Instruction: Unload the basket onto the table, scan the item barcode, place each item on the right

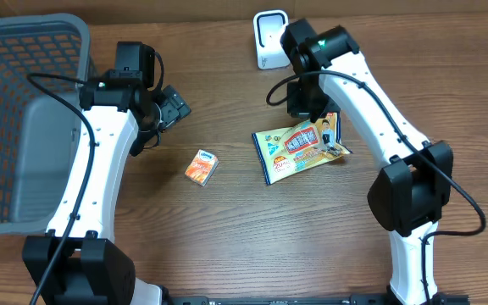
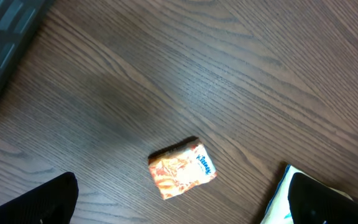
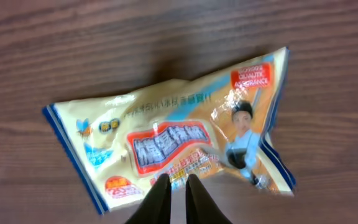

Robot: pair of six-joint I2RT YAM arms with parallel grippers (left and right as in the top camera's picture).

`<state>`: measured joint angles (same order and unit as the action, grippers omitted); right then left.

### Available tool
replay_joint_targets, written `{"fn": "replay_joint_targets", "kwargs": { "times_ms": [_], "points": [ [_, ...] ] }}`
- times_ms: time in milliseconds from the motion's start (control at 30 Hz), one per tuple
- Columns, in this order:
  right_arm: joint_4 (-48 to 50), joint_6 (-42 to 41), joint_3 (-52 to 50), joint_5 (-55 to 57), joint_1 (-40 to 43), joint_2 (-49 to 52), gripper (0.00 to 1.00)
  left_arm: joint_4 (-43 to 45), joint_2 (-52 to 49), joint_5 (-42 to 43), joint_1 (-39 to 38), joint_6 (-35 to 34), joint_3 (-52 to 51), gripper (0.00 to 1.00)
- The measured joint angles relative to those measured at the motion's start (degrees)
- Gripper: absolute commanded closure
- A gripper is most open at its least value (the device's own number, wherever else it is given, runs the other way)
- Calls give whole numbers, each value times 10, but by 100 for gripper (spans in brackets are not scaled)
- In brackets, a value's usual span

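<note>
Overhead only, white device (image 1: 269, 38) beyond packet (image 1: 299, 146)

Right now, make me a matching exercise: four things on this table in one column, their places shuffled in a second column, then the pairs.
Things
1. snack bag
2. tissue pack
3. grey basket
4. white scanner

Places
A. at the table's far edge
B. on the left side of the table
C. right under the right end effector
D. alone on bare wood near the middle

Pairs: 1-C, 2-D, 3-B, 4-A
</note>
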<state>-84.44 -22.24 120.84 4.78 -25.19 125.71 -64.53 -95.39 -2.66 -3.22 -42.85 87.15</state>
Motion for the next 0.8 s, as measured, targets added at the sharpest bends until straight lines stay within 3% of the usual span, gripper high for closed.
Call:
{"fn": "replay_joint_targets", "kwargs": {
  "times_ms": [133, 267, 467, 667, 800],
  "points": [
    [138, 0, -131, -3, 0, 1, 89, 0, 0, 0, 0, 0, 0, 0],
    [195, -2, -235, 34, 4, -1, 96, 0, 0, 0, 0, 0, 0, 0],
    [97, -2, -224, 113, 34, 0, 93, 0, 0, 0, 0, 0, 0, 0],
    [-47, -2, -95, 150, 54, 4, 87, 0, 0, 0, 0, 0, 0, 0],
    [-54, -2, -85, 150, 53, 3, 87, 0, 0, 0, 0, 0, 0, 0]
  ]
}}
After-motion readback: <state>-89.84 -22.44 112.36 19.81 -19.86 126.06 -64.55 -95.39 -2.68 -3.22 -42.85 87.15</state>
